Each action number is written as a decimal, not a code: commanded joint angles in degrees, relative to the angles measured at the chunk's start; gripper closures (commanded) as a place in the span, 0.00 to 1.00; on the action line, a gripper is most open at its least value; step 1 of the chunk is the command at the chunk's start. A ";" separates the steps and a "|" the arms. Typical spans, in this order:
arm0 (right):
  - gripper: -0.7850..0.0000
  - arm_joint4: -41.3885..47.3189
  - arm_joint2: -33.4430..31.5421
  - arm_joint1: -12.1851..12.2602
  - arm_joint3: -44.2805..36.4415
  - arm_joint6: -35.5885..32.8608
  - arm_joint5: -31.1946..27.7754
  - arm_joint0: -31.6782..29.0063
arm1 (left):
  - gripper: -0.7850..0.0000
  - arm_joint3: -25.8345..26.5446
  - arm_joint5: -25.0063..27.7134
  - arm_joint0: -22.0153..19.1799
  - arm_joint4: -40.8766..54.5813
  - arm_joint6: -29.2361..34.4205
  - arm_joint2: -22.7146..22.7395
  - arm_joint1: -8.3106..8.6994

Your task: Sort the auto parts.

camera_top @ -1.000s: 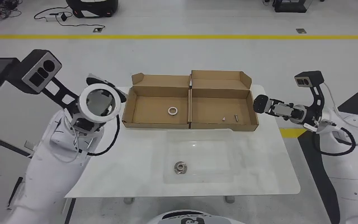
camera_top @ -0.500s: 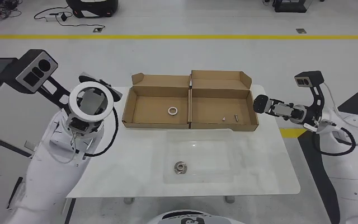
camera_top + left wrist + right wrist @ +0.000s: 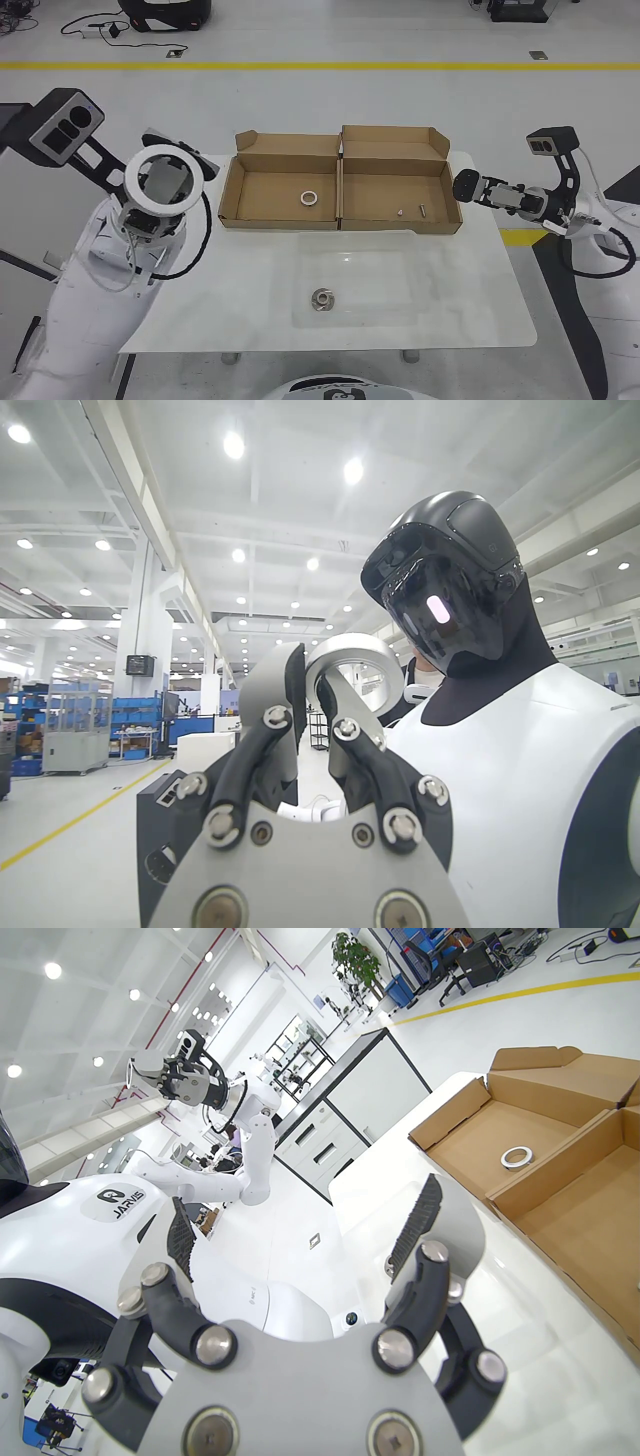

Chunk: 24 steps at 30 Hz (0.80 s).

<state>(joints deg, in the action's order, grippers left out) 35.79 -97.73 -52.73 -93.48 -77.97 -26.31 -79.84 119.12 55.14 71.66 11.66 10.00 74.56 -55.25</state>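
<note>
Two open cardboard boxes sit side by side along the far edge of the white tabletop [image 3: 480,290]. A clear tray [image 3: 385,262] lies near the front edge, with a band of tabletop on either side of it. The left box [image 3: 262,205] holds a small metal ring [image 3: 310,198], the right box [image 3: 375,195] two small screws [image 3: 410,211], and the tray a round metal part [image 3: 322,298]. The left gripper [image 3: 310,680] is raised beyond the left edge, pointing upward and pinching the rim of a large, smooth silver ring [image 3: 350,646]. The right gripper [image 3: 304,1190] is spread and holds nothing. It hangs off the right edge, just beside the right box.
</note>
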 commanded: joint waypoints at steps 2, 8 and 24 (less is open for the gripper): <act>0.00 0.00 0.00 0.00 0.00 0.00 0.00 0.00 | 1.00 -0.17 -7.58 -0.43 -2.10 0.17 -1.14 -0.37; 0.00 0.00 0.00 0.00 0.00 0.00 0.00 0.00 | 1.00 -1.38 -14.73 -2.24 -9.31 5.54 -4.47 -0.90; 0.00 0.00 0.00 0.00 0.00 0.00 0.00 0.00 | 1.00 -12.70 -26.41 -19.10 -19.15 11.44 -14.02 -4.04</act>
<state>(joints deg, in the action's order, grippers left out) 35.79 -97.73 -52.73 -93.48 -77.97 -26.31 -79.84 107.79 29.07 54.28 -6.44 20.81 61.40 -59.04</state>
